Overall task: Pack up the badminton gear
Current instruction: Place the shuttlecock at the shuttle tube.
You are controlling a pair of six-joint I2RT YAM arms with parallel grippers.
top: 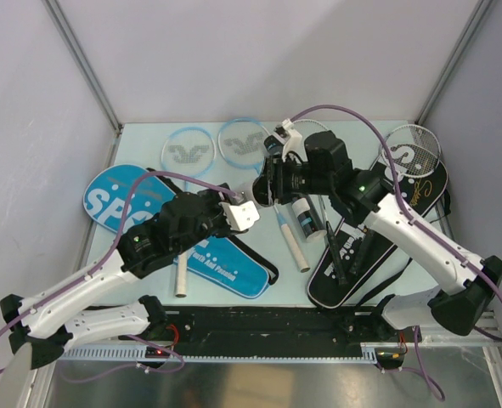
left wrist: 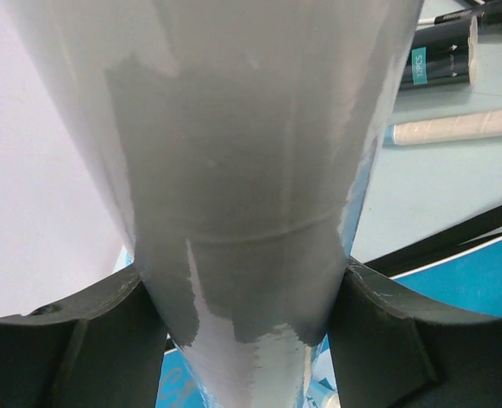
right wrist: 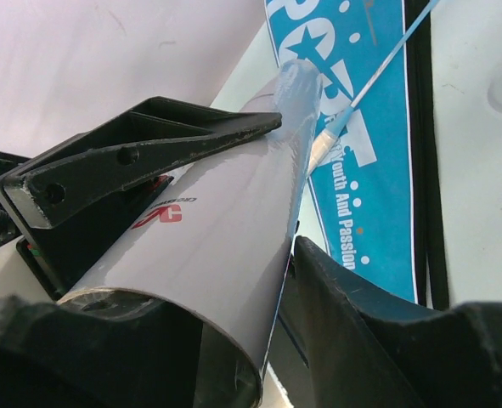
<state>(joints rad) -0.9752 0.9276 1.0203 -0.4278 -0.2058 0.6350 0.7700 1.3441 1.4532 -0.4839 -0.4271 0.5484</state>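
Note:
A white tube [top: 265, 194] hangs above the middle of the table between my two grippers. My left gripper [top: 252, 204] is shut on it; in the left wrist view the tube [left wrist: 251, 170] fills the frame, with both fingers [left wrist: 386, 340] pressed against its sides. My right gripper [top: 272, 183] is at the tube's open end [right wrist: 191, 280] with its jaws open. One finger [right wrist: 361, 323] stands right beside the rim and the other is at the opening. Two light-blue rackets [top: 187, 151] and a silver racket [top: 412, 151] lie at the back. I see no shuttlecocks.
A blue cover [top: 115, 200] lies under the left arm and a black cover [top: 352, 263] under the right arm. A black tube [top: 306, 217] and a white racket handle [top: 293, 246] lie in the middle. Another handle [top: 181, 276] lies near the front.

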